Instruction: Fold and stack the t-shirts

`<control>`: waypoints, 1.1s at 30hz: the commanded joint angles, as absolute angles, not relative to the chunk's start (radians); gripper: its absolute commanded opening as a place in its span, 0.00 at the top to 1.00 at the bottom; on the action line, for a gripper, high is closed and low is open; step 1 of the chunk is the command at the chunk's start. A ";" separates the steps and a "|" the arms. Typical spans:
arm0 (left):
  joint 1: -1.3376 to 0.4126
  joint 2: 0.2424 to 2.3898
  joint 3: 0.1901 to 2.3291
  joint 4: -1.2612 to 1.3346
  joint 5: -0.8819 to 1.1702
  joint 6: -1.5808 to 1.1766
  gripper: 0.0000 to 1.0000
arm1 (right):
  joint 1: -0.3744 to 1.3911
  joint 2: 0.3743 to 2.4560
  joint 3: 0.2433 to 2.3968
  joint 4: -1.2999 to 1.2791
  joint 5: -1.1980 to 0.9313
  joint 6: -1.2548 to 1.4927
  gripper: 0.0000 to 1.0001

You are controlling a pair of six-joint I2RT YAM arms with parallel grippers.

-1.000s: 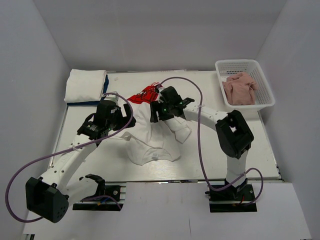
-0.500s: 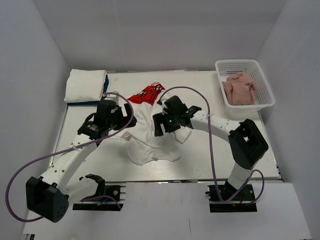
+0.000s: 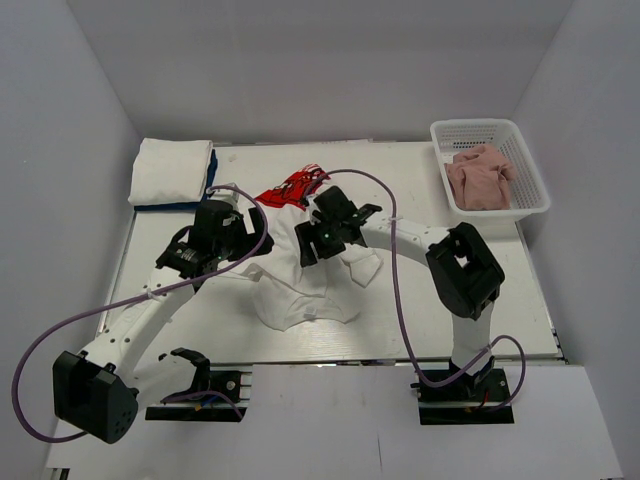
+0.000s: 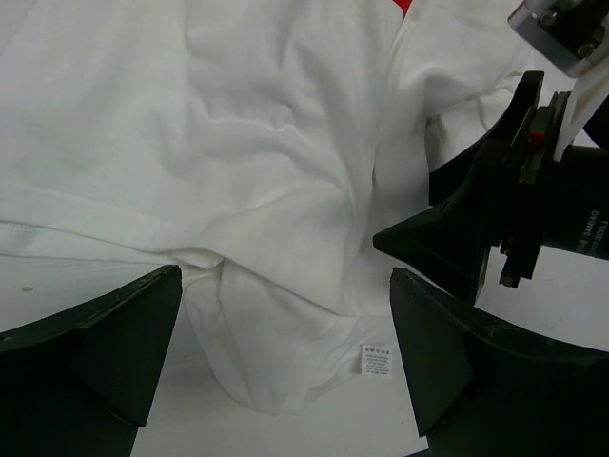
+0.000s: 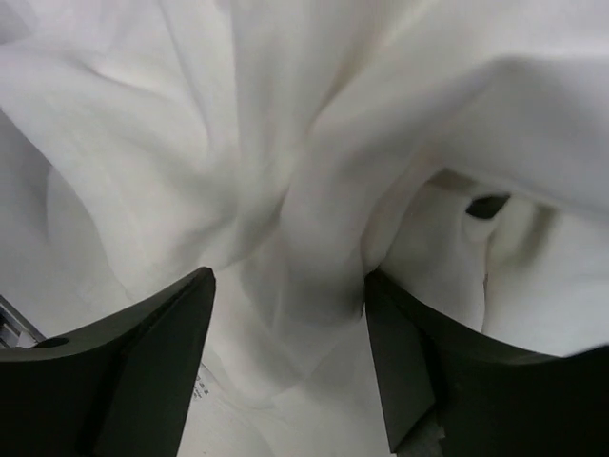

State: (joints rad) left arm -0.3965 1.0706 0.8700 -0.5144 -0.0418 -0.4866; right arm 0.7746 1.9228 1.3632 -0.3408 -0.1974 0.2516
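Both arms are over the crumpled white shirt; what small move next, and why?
Probably close the right gripper on the ridge of cloth between its open jaws: the shirt lies bunched and unfolded, and the left gripper hangs open above it, holding nothing.

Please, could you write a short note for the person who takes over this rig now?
Left claw: open, above the white shirt with red print, holding nothing.
Right claw: open, with a fold of that shirt inside it, seemingly not pinched.
Shirts: that one lies crumpled mid-table; a folded white shirt sits on a blue shirt at the far left corner; a pink shirt is in the basket.
Done: two stacked. Left: fold and stack the printed and the pink one.
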 commanded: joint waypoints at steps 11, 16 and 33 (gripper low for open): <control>-0.394 1.045 0.862 -0.500 -0.040 -0.479 0.00 | 0.793 1.971 1.496 -0.298 -0.296 0.271 0.64; -0.394 1.036 0.862 -0.500 -0.040 -0.479 0.00 | 0.788 2.045 1.574 -0.345 -0.160 0.270 1.00; -0.394 0.999 0.882 -0.508 -0.058 -0.479 0.00 | 0.778 1.646 1.858 0.019 0.308 -0.035 1.00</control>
State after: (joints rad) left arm -0.3965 1.0309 0.8631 -0.5159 -0.0460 -0.4866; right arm 0.7845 1.7287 1.7847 -0.2401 0.1402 0.0795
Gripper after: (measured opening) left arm 0.998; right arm 0.022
